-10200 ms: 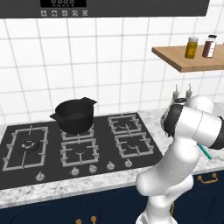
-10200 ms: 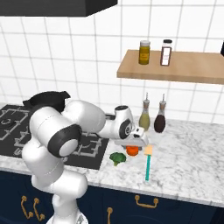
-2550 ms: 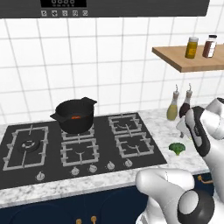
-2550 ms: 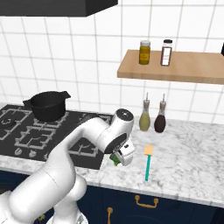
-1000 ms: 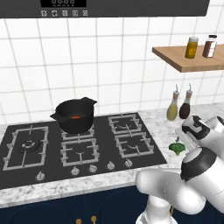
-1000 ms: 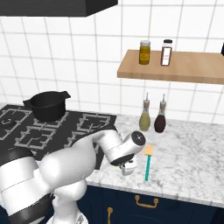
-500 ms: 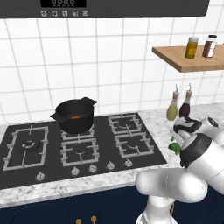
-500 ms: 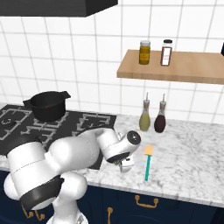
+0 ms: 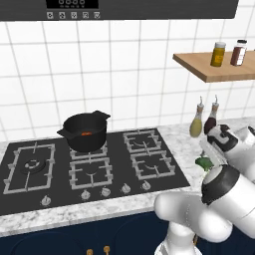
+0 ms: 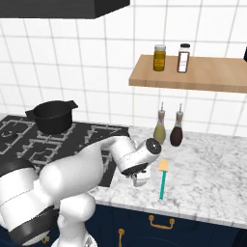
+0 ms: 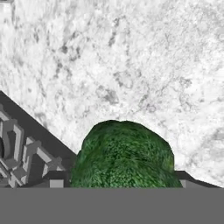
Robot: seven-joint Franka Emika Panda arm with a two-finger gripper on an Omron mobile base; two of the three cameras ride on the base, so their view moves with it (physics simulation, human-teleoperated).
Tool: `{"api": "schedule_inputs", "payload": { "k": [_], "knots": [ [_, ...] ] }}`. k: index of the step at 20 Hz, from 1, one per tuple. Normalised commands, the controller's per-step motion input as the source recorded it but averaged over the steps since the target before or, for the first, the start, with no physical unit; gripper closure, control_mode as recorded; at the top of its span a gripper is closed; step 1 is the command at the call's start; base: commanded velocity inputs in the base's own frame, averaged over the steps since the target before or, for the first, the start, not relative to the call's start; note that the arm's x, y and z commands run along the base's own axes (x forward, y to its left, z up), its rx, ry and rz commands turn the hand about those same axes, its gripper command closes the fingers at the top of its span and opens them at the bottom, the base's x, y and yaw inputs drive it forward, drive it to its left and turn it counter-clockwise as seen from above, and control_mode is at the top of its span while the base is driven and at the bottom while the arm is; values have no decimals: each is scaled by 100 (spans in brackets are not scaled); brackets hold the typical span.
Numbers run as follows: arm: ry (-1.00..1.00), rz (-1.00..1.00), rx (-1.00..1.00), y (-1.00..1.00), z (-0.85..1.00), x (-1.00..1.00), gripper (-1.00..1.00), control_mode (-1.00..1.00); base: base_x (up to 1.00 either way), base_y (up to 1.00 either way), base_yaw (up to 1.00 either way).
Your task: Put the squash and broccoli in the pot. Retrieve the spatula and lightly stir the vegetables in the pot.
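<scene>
The black pot (image 9: pixel 83 132) stands on a rear burner of the stove, and the orange-red squash (image 9: pixel 85 133) lies inside it. Just above the marble counter to the right of the stove my gripper holds the green broccoli (image 9: pixel 202 162). My gripper (image 10: pixel 140 182) is low over the counter with it. In the hand view the broccoli (image 11: pixel 124 157) is close up between my two fingertips (image 11: pixel 189 180), which are closed on its sides, so the gripper (image 11: pixel 122 181) holds it. The teal-handled spatula (image 10: pixel 163 179) lies flat on the counter just right of the hand.
A black gas stove (image 9: pixel 89 167) takes up the left of the counter. Two bottles (image 10: pixel 169 128) stand against the tiled wall behind the spatula. A wooden shelf (image 10: pixel 193 72) with two jars hangs above. The counter's front edge (image 10: pixel 183 212) is close to the hand.
The hand has gripped the broccoli and begun to lift it during the last second. Ten seconds ago the squash lay beside the broccoli; now it is in the pot.
</scene>
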Motion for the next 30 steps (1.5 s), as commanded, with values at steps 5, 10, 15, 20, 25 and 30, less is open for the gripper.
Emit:
{"api": "schedule_inputs", "payload": {
  "k": [5,10,15,20,25,30],
  "knots": [
    [-6,0,-4,99,100,-10,100,-100,0,0,0],
    [-1,0,-14,100,97,0,100,-100,0,0,0],
    [2,0,-16,100,86,34,100,-100,0,0,0],
    [7,0,-14,100,71,77,100,-100,0,0,0],
    [13,2,-9,89,66,96,100,-100,0,0,0],
    [16,11,-11,65,22,92,100,-100,0,0,0]
  ]
}}
